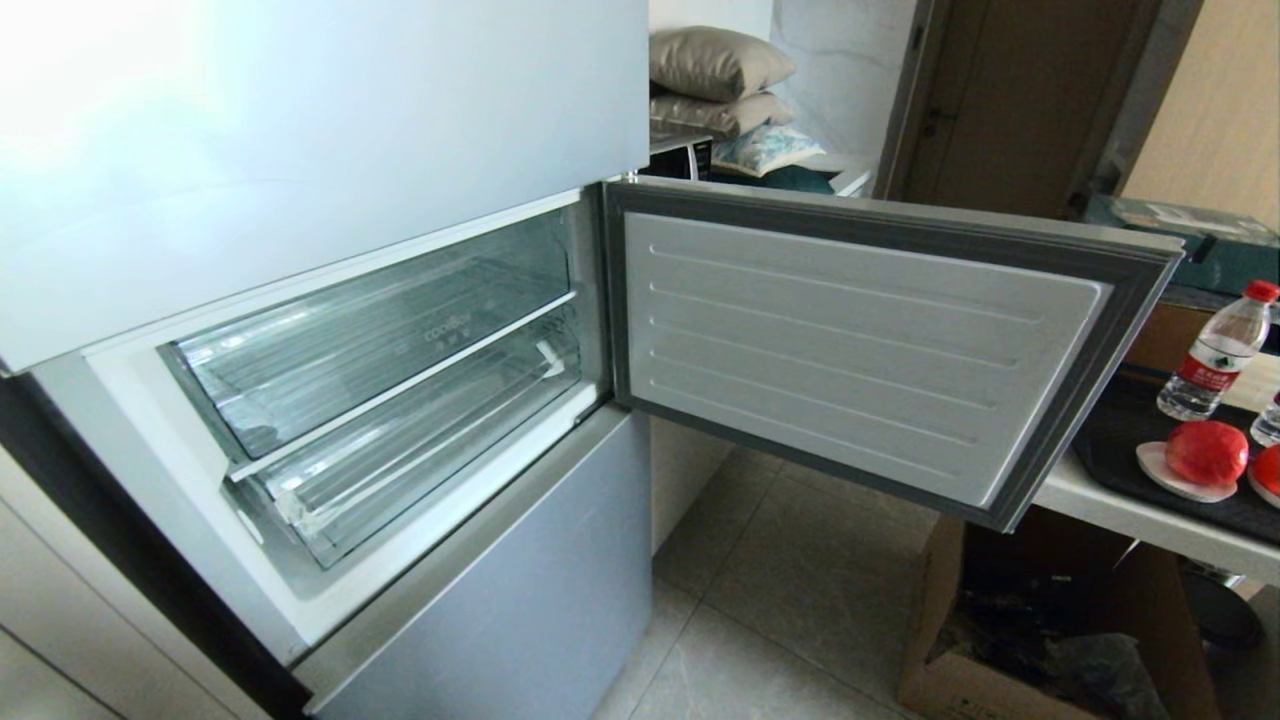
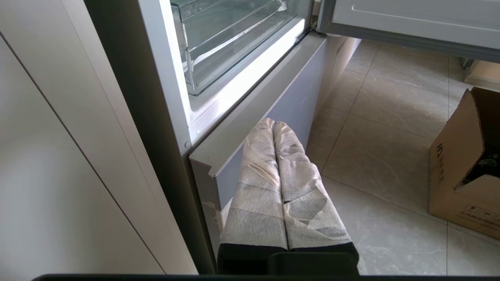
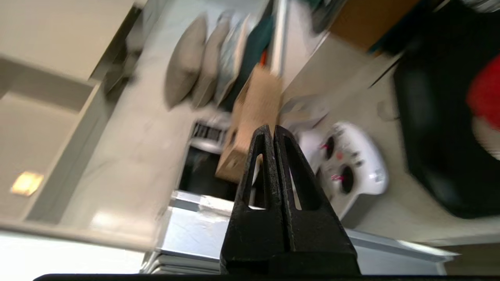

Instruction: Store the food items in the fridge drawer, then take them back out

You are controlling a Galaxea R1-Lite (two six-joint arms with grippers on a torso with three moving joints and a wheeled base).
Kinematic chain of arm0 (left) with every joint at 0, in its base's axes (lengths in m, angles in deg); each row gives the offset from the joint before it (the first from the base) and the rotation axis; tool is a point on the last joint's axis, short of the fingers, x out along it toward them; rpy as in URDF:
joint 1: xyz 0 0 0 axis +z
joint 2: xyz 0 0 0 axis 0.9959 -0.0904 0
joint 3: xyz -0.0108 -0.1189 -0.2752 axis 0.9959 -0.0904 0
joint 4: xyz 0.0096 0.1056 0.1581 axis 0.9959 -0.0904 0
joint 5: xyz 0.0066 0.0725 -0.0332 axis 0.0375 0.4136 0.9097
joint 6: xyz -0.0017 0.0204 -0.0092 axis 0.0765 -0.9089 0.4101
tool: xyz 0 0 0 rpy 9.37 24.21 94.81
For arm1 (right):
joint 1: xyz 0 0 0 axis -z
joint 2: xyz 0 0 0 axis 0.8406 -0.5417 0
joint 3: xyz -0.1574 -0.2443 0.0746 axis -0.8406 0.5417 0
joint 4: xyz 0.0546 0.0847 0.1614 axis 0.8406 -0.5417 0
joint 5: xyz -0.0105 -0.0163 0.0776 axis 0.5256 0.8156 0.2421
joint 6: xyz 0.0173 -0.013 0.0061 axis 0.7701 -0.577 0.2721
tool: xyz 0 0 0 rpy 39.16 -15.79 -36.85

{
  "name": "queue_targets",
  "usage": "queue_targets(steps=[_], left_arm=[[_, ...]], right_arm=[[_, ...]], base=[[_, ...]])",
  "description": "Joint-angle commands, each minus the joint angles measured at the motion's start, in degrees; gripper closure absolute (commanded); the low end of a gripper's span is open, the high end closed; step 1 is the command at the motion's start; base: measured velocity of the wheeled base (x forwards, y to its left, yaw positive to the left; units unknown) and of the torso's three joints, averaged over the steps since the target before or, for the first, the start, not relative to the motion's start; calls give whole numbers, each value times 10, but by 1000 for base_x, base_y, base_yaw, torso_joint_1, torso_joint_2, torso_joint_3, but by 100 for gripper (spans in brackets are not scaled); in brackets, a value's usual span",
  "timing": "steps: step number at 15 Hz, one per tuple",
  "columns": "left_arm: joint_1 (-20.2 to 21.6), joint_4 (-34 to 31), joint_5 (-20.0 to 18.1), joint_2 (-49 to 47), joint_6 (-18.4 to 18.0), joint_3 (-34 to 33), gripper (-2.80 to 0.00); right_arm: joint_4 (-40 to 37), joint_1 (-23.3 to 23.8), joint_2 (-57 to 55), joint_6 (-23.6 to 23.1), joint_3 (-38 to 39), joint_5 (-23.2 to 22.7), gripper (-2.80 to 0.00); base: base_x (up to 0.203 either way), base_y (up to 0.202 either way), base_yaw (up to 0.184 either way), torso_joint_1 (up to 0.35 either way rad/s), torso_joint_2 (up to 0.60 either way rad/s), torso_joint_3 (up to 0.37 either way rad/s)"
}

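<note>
The fridge's middle compartment is open. The fridge drawer is the lower clear ribbed bin, pushed in and empty, also seen in the left wrist view. A red fruit sits on a small saucer on a black tray at the far right. A second red fruit is cut by the frame edge. Neither arm shows in the head view. My left gripper, tape-wrapped, is shut and empty, low beside the bottom fridge door. My right gripper is shut and empty in the air, with a blurred red fruit off to one side.
The compartment door stands swung out to the right, between fridge and table. Above the drawer sits a clear bin with lettering. A water bottle stands on the tray. A cardboard box sits on the tiled floor under the white table.
</note>
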Motion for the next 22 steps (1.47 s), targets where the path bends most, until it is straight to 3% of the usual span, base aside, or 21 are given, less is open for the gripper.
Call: queue_targets(steps=[1,3,12,16,22], left_arm=[[0,0,1,1,0,0,0],[0,0,0,0,0,0,0],[0,0,0,0,0,0,0],[0,0,0,1,0,0,0],[0,0,1,1,0,0,0]], right_arm=[[2,-3,-65,19,-48,-63,0],[-3,-22,-91,36,-75,-109,0],[-24,-119,-194,67,-205,-114,0],[-23,-134,-152,70,-157,-174,0],[-19,-158,-34,68,-36,-208,0]], base=[[0,0,0,0,0,0],[0,0,0,0,0,0],[0,0,0,0,0,0],[0,0,0,0,0,0],[0,0,0,0,0,0]])
